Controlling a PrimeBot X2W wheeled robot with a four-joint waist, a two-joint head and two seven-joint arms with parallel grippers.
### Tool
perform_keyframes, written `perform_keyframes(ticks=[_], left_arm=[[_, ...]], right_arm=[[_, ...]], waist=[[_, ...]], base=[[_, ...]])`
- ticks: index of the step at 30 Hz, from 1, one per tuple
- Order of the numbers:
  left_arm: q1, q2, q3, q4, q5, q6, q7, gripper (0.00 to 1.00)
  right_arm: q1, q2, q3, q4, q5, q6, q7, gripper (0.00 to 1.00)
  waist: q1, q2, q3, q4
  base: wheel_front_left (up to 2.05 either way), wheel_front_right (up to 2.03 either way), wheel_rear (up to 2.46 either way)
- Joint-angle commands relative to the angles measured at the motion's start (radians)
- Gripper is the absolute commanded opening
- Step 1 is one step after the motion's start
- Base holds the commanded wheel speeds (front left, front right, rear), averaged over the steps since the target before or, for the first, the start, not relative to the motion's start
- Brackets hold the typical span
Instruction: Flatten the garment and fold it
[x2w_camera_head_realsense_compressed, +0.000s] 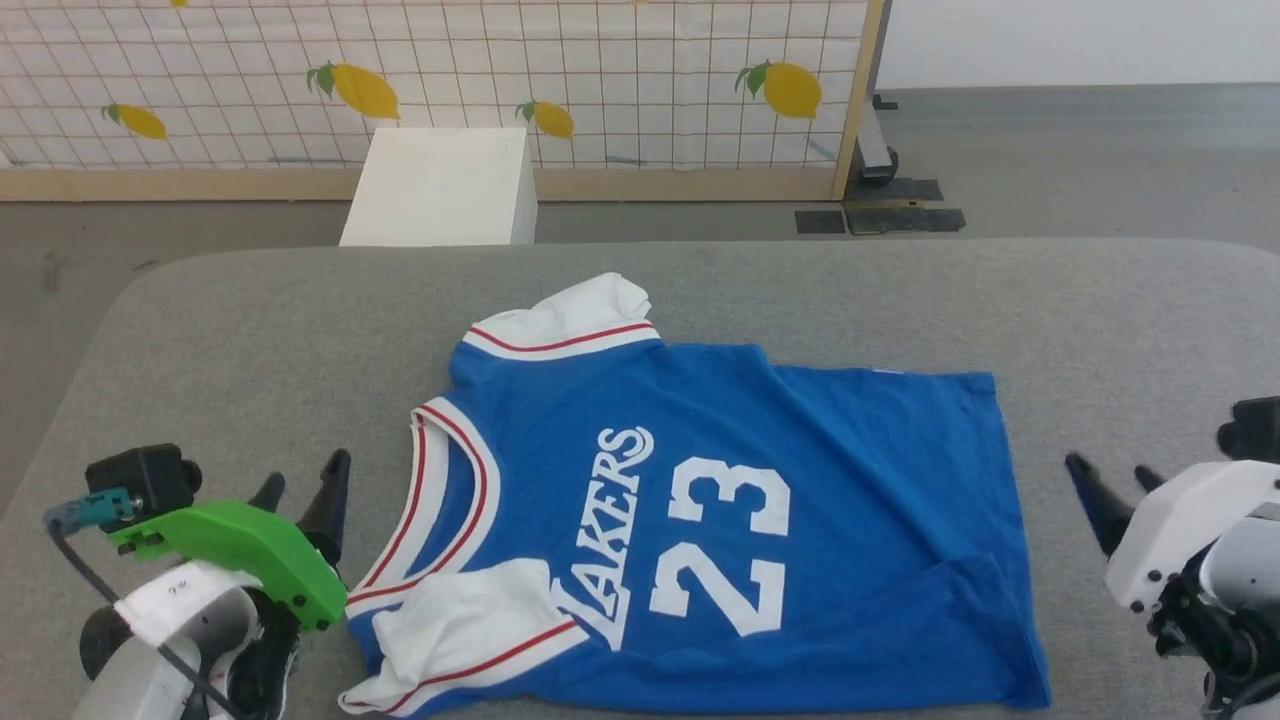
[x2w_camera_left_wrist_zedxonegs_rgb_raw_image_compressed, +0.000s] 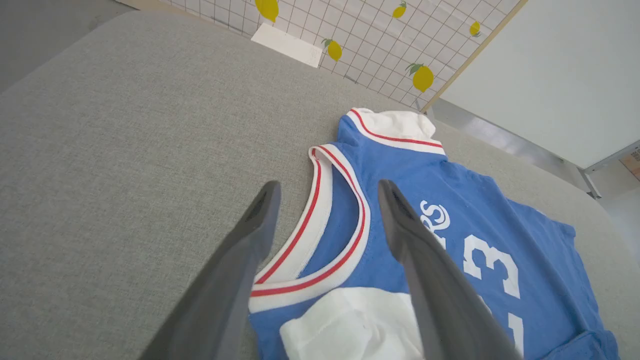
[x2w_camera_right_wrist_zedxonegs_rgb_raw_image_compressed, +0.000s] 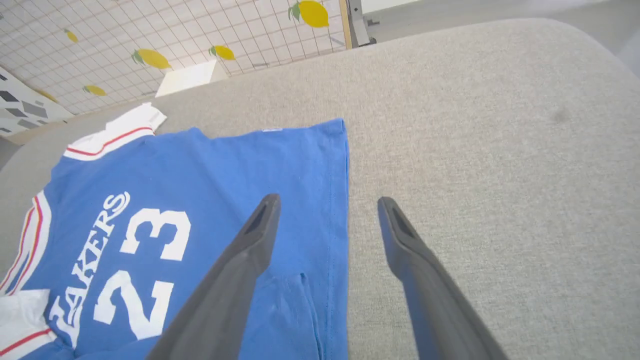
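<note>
Room: a grey floor (x2w_camera_head_realsense_compressed: 1100, 160), a wall screen (x2w_camera_head_realsense_compressed: 600, 80) with squares and yellow lemons on it, and a white box (x2w_camera_head_realsense_compressed: 440, 185) in front of the screen.
Table: a big grey cloth table (x2w_camera_head_realsense_compressed: 250, 330) with round corners stands in front of the robot.
Left gripper (x2w_camera_head_realsense_compressed: 305, 478): its two dark fingers are spread wide and nothing is between them.
Left gripper place: it is at the left part of the table, near the front edge and just beside the shirt's collar.
Left wrist view: the collar shows between the two spread fingers (x2w_camera_left_wrist_zedxonegs_rgb_raw_image_compressed: 250, 235). They do not touch the cloth.
Right gripper (x2w_camera_head_realsense_compressed: 1110, 470): its two fingers are spread wide too, and it holds nothing.
Right gripper place: it is by the right edge of the table, apart from the shirt's bottom edge.
Right wrist view: the bottom edge of the shirt runs up between the two fingers (x2w_camera_right_wrist_zedxonegs_rgb_raw_image_compressed: 240, 260).
Garment (x2w_camera_head_realsense_compressed: 860, 470): the blue shirt lies in the middle of the table, close to the front edge, with "LAKERS 23" facing up.
Collar (x2w_camera_head_realsense_compressed: 480, 490): it has white and red stripes and points to the left edge.
Bottom edge (x2w_camera_head_realsense_compressed: 1000, 520): it points to the right edge, and the cloth is a bit bunched at its near corner.
Far sleeve (x2w_camera_head_realsense_compressed: 570, 315): it is white and crumpled, toward the back edge.
Near sleeve (x2w_camera_head_realsense_compressed: 460, 620): it is white and lies folded over the blue front.
</note>
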Motion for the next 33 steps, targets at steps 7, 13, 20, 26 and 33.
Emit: perform_keyframes(ticks=[7, 13, 20, 26, 33], left_arm=[[-0.002, -0.033, 0.015, 0.069, 0.075, -0.105, -0.24, 1.0], [-0.009, -0.053, 0.011, 0.115, 0.085, -0.139, -0.308, 1.0], [-0.115, -0.067, -0.006, 0.151, 0.094, -0.164, -0.305, 1.0], [-0.313, -0.082, -0.042, 0.242, 0.104, -0.201, -0.242, 1.0], [-0.617, -0.107, -0.088, 0.418, 0.13, -0.253, -0.154, 1.0]], right_arm=[[-0.006, -0.018, 0.0, 0.018, 0.03, -0.001, -0.168, 1.0], [-0.006, -0.02, 0.01, 0.029, 0.045, -0.001, -0.229, 1.0], [-0.051, -0.025, 0.022, 0.028, 0.051, -0.001, -0.235, 1.0], [-0.115, -0.022, 0.039, 0.017, 0.049, -0.001, -0.234, 1.0], [-0.185, -0.014, 0.068, 0.004, 0.042, -0.001, -0.226, 1.0]], waist=[[0.0, 0.0, 0.001, -0.004], [0.0, 0.0, 0.026, -0.01], [0.0, 0.0, 0.103, -0.01], [0.0, 0.0, 0.192, -0.017], [0.0, 0.0, 0.311, -0.043]], base=[[0.0, 0.0, 0.0], [0.0, 0.0, 0.0], [0.0, 0.0, 0.0], [0.0, 0.0, 0.0], [0.0, 0.0, 0.0]])
